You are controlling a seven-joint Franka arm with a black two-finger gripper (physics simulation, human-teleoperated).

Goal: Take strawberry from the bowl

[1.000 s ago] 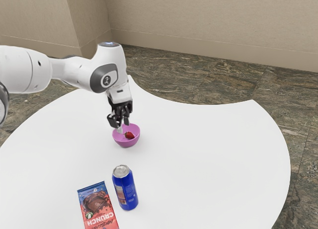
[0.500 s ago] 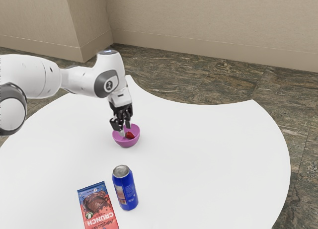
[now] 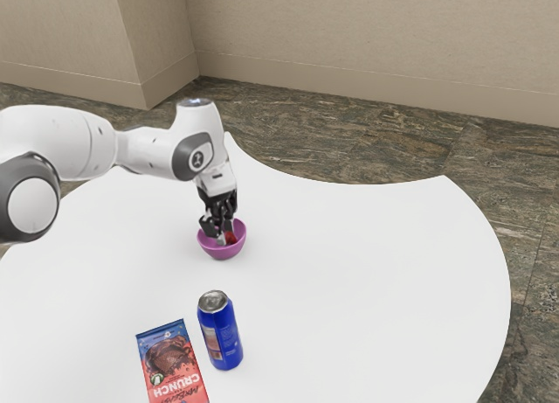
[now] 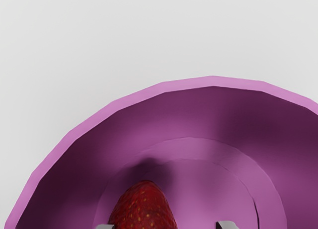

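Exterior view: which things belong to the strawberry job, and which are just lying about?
Part of the job:
- strawberry, inside the bowl
- purple bowl
- claw, open, down at the bowl

Just lying about:
- blue can, upright
- CRUNCH packet, beside the can

"CRUNCH" on the wrapper [image 3: 169, 357]

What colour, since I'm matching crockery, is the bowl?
The bowl is pinkish purple, clearest in the wrist view.
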